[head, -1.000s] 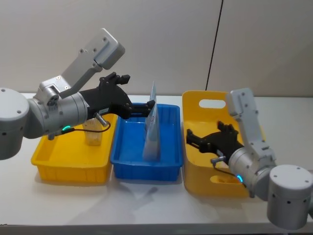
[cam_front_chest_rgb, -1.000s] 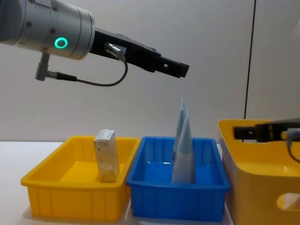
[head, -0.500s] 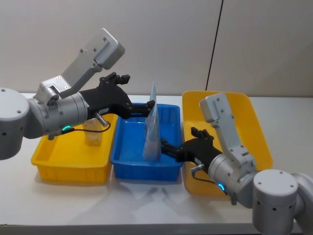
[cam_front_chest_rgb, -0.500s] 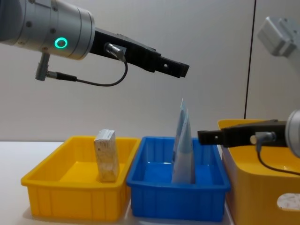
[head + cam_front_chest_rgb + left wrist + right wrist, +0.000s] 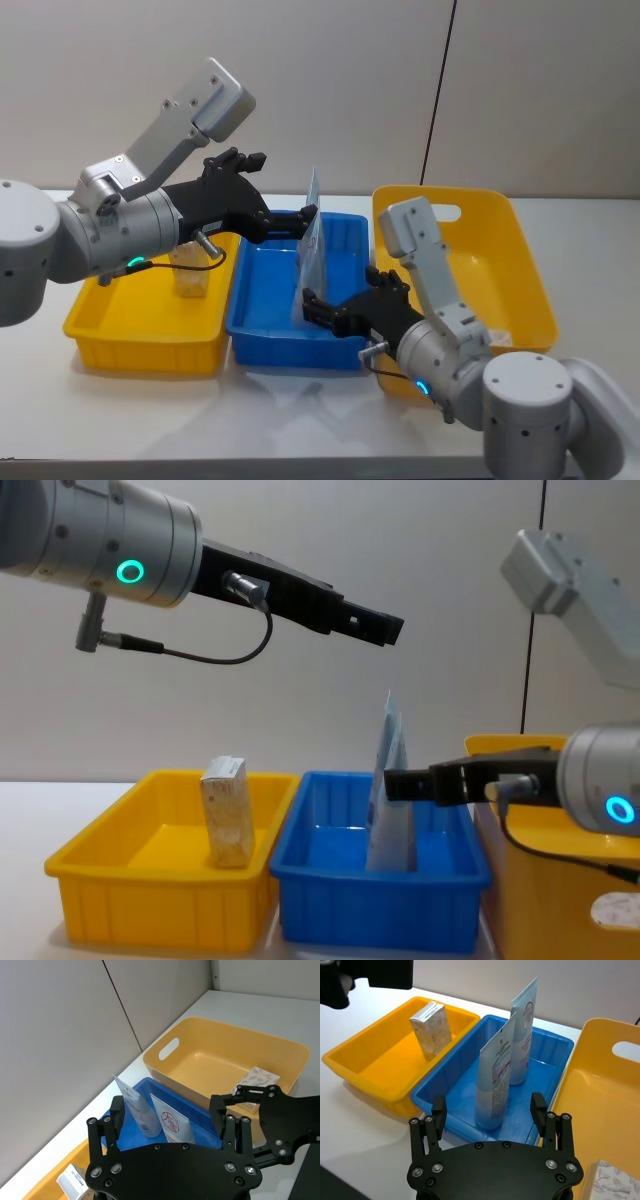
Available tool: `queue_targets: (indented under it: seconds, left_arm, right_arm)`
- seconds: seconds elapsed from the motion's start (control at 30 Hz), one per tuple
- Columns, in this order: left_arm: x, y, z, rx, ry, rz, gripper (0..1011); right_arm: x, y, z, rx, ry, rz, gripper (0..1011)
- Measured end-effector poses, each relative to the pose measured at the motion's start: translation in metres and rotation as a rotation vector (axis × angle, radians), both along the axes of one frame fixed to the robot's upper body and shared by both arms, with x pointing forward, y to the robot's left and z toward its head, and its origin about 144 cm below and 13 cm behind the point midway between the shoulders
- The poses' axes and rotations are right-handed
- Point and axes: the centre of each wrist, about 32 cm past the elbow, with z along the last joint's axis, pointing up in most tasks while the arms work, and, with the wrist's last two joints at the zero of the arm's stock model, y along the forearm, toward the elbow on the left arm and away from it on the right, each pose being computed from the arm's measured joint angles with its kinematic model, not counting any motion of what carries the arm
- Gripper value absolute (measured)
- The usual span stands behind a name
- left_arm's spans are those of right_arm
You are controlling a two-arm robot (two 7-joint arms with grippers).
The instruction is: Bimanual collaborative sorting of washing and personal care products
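Centre of the head view: the cream tube (image 5: 494, 1077) and pale blue tube (image 5: 523, 1035) stand upright in the blue tray (image 5: 262, 285), left pincer (image 5: 385, 630) spread above them, right pincer (image 5: 312, 303) spread at its near rim. Floor left of the tubes is free; the right-hand yellow tray (image 5: 490, 270) mostly bare.

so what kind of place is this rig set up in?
Likely a lab test bench: white table, plain grey wall panels, and a blue tray between two yellow trays, staged with toiletries. Left gripper hangs open above the blue tray; right gripper is open beside its tubes.
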Motion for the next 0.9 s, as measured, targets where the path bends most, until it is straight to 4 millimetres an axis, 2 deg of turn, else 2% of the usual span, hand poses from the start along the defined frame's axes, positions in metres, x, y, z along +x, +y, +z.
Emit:
queue_targets:
  seconds: [0.4,0.9]
  left_arm:
    - [0.000,0.000,0.000,0.000,0.000,0.000,1001]
    - [0.000,0.000,0.000,0.000,0.000,0.000,1001]
  right_arm:
    - [0.013,0.019,-0.009,-0.013,-0.022,-0.047,1004]
    - [0.031,0.033,-0.014,-0.044,-0.042,-0.054,1004]
